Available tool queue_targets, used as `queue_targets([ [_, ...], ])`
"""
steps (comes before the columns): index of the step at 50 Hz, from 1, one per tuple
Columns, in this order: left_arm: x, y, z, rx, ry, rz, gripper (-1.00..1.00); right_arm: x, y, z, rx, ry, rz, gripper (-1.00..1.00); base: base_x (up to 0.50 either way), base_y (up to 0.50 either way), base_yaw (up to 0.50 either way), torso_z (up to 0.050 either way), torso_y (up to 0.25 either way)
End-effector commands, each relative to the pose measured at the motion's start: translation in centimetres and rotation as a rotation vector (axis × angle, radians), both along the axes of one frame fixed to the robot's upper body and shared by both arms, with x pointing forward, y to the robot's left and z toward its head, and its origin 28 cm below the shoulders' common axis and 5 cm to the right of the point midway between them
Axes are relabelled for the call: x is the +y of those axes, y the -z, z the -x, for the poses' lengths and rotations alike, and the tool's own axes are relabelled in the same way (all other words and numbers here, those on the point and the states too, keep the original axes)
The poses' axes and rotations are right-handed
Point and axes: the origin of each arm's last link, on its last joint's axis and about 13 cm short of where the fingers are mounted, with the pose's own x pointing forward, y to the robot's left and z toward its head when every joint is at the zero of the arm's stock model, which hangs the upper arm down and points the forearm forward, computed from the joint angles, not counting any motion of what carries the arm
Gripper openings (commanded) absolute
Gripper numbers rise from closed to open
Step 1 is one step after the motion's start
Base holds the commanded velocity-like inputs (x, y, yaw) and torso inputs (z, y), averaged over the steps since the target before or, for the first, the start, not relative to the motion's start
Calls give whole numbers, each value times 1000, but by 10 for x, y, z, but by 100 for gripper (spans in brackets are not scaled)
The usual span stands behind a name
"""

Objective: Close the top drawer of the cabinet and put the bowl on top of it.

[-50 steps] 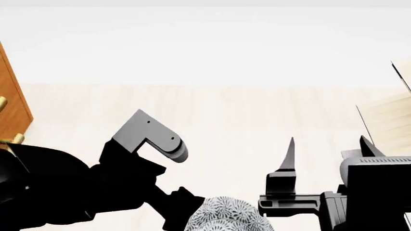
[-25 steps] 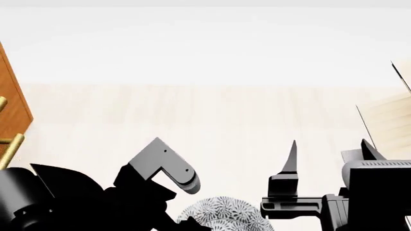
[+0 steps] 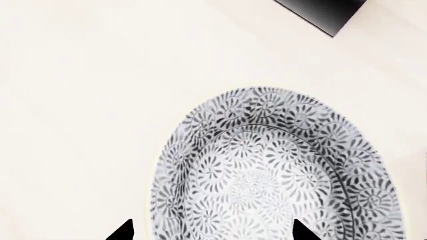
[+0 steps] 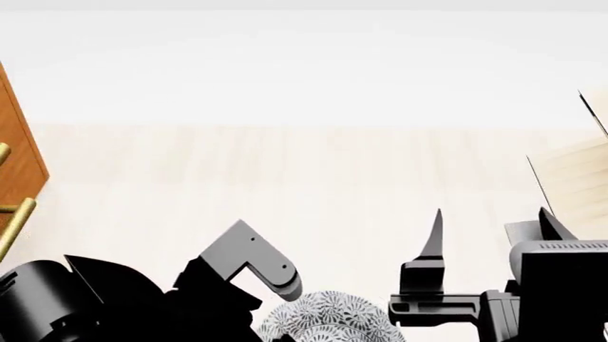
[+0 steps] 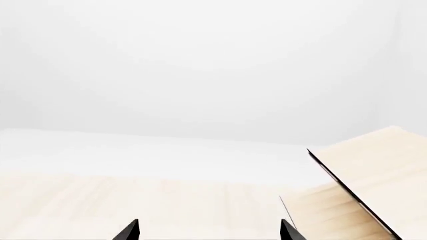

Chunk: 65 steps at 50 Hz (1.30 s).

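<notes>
Floor: pale wood planks under both your arms.
Cabinet: orange-brown, at head view's far left edge; brass handles partly visible; you can't tell the top drawer's state.
Rack: pale wood, far right.
Bowl: on floor, directly under your left gripper; jaws spread, one tip over its inside, one outside the rim.
Right gripper: jaws spread, holding nothing.

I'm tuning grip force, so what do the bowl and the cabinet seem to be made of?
The bowl looks like glazed ceramic: white with a dense grey floral print and a cream rim, though the render shows little gloss. The cabinet looks like orange-brown wood or veneer, with visible grain and brass-coloured bar handles.
</notes>
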Motion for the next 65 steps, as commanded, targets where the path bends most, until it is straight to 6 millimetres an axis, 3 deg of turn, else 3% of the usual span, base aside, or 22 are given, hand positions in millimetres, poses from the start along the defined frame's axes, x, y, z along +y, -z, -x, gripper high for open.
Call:
queue_targets([
  [1, 2, 5, -5, 11, -35, -6, 100, 0, 1, 1, 0, 2, 1, 100, 0, 0, 0, 0, 0],
  [53, 4, 32, -21, 18, -84, -62, 100, -3, 4, 0, 5, 9, -1, 100, 0, 0, 0, 0, 0],
  [54, 4, 33, -22, 17, -90, -64, -100, -3, 4, 0, 5, 10, -2, 100, 0, 0, 0, 0, 0],
  [65, 3, 31, -20, -4, -88, -55, -100, -3, 5, 1, 5, 9, -4, 100, 0, 0, 0, 0, 0],
])
